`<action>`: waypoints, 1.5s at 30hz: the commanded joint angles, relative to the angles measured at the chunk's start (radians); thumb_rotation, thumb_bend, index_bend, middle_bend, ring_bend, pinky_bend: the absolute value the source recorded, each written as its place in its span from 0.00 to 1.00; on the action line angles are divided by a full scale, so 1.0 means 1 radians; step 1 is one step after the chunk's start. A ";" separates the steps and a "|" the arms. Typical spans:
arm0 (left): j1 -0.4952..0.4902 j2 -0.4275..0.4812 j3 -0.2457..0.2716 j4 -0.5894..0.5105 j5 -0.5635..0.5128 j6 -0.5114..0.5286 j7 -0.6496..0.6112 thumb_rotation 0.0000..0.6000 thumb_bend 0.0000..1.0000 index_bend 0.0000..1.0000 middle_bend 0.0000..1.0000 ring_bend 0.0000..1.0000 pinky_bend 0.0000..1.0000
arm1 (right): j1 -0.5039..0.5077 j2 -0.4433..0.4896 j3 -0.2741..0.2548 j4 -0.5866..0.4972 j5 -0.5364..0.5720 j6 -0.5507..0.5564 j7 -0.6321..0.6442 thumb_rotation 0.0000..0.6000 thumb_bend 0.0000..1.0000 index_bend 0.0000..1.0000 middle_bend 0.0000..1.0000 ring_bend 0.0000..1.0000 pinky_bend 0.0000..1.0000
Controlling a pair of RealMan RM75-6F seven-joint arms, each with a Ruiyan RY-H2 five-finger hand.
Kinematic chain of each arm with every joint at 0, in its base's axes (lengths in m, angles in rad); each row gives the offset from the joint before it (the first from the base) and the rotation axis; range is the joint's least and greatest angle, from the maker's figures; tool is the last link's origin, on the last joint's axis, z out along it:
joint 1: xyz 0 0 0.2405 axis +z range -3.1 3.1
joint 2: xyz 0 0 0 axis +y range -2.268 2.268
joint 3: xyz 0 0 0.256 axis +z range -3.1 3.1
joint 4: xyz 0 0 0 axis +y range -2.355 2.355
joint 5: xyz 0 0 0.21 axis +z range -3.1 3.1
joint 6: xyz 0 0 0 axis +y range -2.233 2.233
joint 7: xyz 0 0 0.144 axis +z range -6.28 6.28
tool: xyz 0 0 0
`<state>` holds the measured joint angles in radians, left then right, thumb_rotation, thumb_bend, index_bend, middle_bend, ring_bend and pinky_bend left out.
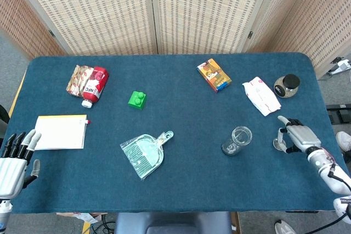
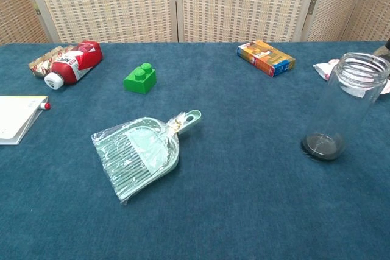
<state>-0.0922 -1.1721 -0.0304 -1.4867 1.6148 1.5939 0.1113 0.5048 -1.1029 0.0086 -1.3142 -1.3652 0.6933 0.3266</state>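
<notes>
Glass jar (image 1: pixel 237 140) upright on table (image 1: pixel 192 179), near right robot hand (image 1: pixel 293 137) but apart; fingers curled around a small round metal object. Left robot hand (image 1: pixel 13 160) open beside notebook (image 1: pixel 61 131).

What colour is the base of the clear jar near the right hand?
Dark, nearly black; the glass jar shows it best in the chest view.

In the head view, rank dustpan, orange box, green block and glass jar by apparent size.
1. dustpan
2. orange box
3. glass jar, close to the box, so unsure
4. green block
</notes>
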 commanded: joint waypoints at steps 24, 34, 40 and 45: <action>0.006 0.004 -0.005 -0.011 0.007 0.019 0.007 1.00 0.54 0.00 0.06 0.00 0.00 | 0.044 0.451 0.119 -0.612 0.137 0.086 -0.240 1.00 0.45 0.57 0.00 0.00 0.00; 0.014 0.018 -0.008 -0.019 0.009 0.037 -0.010 1.00 0.54 0.00 0.06 0.00 0.00 | 0.103 0.464 0.155 -0.690 0.199 0.061 -0.321 1.00 0.45 0.57 0.00 0.00 0.00; 0.019 0.025 -0.009 -0.024 0.012 0.047 -0.020 1.00 0.54 0.00 0.06 0.00 0.00 | 0.134 0.460 0.163 -0.719 0.248 0.049 -0.375 1.00 0.45 0.57 0.00 0.00 0.00; 0.021 0.028 -0.009 -0.027 0.016 0.051 -0.022 1.00 0.54 0.00 0.06 0.00 0.00 | 0.162 0.444 0.166 -0.731 0.284 0.038 -0.416 1.00 0.45 0.57 0.00 0.00 0.00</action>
<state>-0.0710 -1.1437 -0.0393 -1.5136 1.6302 1.6450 0.0891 0.6599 -0.6544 0.1734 -2.0421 -1.0885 0.7352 -0.0820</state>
